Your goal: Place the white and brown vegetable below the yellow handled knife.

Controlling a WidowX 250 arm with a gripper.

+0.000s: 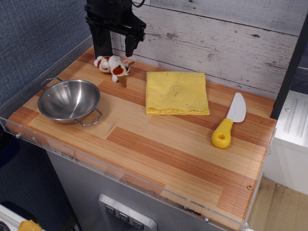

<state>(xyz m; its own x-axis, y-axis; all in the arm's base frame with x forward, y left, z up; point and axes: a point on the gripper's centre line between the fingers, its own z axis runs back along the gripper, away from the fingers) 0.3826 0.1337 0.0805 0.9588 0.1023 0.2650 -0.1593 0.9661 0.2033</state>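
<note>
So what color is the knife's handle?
Yellow. The knife handle has a white blade above it, clearest in the observation.image view, the only one here.

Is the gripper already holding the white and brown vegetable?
No. The open gripper hangs above the white and brown vegetable, which lies untouched on the table.
</note>
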